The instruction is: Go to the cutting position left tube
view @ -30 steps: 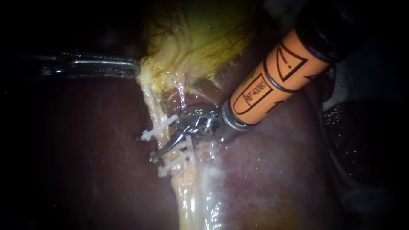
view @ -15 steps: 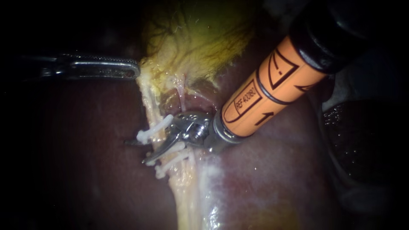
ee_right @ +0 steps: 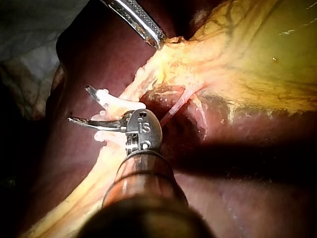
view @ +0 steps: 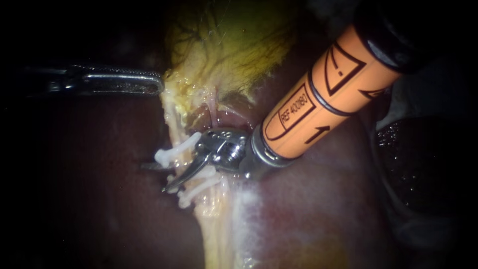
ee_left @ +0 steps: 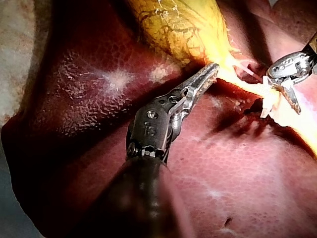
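Orange-sleeved right instrument (view: pixel 153 177) held blades agape astride the pale left tube (view: pixel 175 124), between its white plastic clips (view: pixel 172 152) for the cut, while the steel left instrument (view: pixel 158 82) clamped the edge of the yellow-green gallbladder (view: pixel 234 45), tensioning it.

Quick count, with the gallbladder (view: pixel 234 45) as the marker. That's one gallbladder and one liver (view: pixel 308 199) spread beneath and around it. Two instruments are in play: the left instrument (view: pixel 158 82) at the gallbladder's edge, and the right instrument (view: pixel 153 177) just past its neck. Two tubes run out from the gallbladder, the left tube (view: pixel 172 119) and a thinner right tube (view: pixel 212 107). And the clips (view: pixel 174 151): one, two, three white ones, all on the left tube, a little way off the gallbladder.
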Robot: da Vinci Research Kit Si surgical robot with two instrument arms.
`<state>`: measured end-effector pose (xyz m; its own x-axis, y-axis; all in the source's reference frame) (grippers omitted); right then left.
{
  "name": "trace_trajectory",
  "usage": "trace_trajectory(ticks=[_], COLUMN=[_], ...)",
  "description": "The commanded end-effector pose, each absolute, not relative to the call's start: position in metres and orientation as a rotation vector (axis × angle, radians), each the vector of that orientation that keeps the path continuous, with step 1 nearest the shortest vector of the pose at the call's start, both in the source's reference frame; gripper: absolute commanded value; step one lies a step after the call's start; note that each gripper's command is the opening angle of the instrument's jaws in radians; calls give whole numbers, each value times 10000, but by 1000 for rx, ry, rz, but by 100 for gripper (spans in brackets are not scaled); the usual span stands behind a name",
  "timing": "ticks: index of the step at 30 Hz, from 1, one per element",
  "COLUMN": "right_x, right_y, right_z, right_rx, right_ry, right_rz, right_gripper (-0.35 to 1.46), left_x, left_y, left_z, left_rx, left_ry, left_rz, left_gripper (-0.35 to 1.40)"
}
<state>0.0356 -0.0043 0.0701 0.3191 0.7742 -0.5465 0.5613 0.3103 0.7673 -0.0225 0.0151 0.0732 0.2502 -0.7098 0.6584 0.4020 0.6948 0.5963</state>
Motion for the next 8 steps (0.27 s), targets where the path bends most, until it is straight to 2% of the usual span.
trace_trajectory(ticks=[1, 8], right_x=[356, 356], right_y=[-43, -43], right_z=[702, 702], right_rx=[1362, 1362], right_ry=[1352, 1352], right_rz=[218, 218], right_gripper=[107, 107], left_x=[-225, -225], left_y=[151, 151], left_z=[732, 731], left_rx=[335, 336], left_ry=[-1074, -1074], left_rz=[-777, -777], left_gripper=[-35, -35])
